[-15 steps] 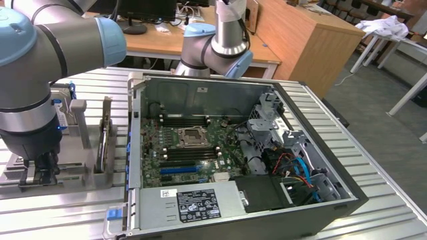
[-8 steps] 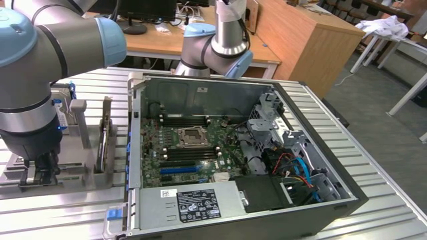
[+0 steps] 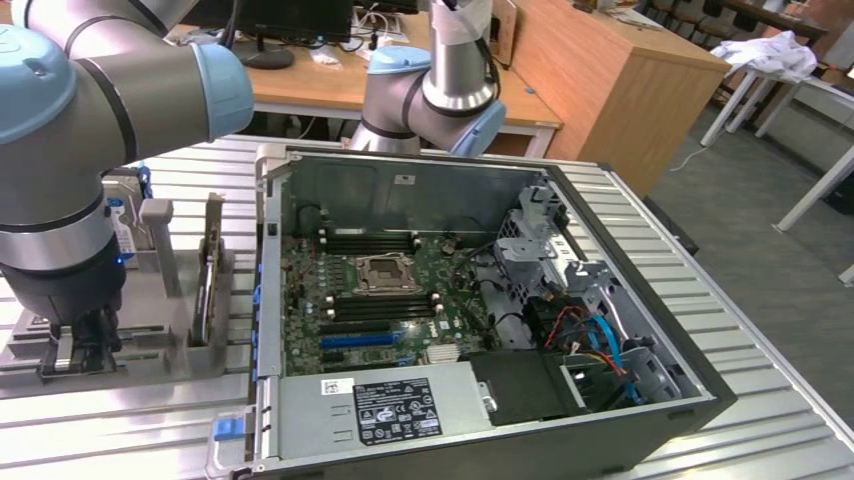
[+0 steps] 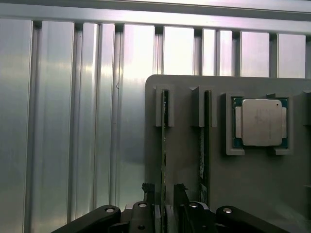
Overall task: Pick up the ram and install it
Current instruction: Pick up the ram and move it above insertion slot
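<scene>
Two ram sticks stand on edge in slots of a grey holder (image 4: 184, 145). One ram stick (image 4: 164, 126) runs straight between my fingertips, and the other ram stick (image 4: 204, 131) sits one slot over. My gripper (image 4: 163, 194) is open, with one finger (image 4: 147, 190) on each side of the first stick and a small gap to it. In the exterior view the gripper (image 3: 80, 345) hangs low over the holder (image 3: 147, 345) at that view's left. The open computer case (image 3: 467, 300) shows the motherboard's black memory slots (image 3: 374, 243).
A processor chip (image 4: 261, 122) lies in a pocket of the holder beside the sticks. The holder rests on a ribbed metal table (image 4: 73, 121). A further upright board (image 3: 207, 280) stands in the holder. A second arm's elbow (image 3: 441, 95) hangs behind the case.
</scene>
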{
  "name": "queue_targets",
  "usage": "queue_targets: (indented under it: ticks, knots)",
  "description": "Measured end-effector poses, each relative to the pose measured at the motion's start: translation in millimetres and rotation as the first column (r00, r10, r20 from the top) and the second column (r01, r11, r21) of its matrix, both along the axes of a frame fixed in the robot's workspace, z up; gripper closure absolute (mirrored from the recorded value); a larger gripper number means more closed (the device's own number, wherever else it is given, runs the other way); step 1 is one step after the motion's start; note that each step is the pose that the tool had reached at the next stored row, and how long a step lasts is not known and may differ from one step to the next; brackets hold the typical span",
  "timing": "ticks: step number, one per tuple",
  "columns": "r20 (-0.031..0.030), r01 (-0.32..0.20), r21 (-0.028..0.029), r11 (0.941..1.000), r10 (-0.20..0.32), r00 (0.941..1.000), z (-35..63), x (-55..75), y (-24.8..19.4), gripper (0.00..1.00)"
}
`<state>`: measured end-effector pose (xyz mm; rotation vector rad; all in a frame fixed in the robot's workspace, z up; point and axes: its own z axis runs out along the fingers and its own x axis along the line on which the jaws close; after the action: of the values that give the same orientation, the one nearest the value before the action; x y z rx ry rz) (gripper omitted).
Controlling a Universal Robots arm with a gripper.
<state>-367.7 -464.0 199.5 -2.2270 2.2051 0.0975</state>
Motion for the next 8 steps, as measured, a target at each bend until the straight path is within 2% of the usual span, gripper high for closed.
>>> queue_targets:
  ticks: [8]
  knots:
    - [0.0002, 0.0, 0.0001, 1.0, 0.0, 1.0, -0.2, 0.0, 0.0, 0.7]
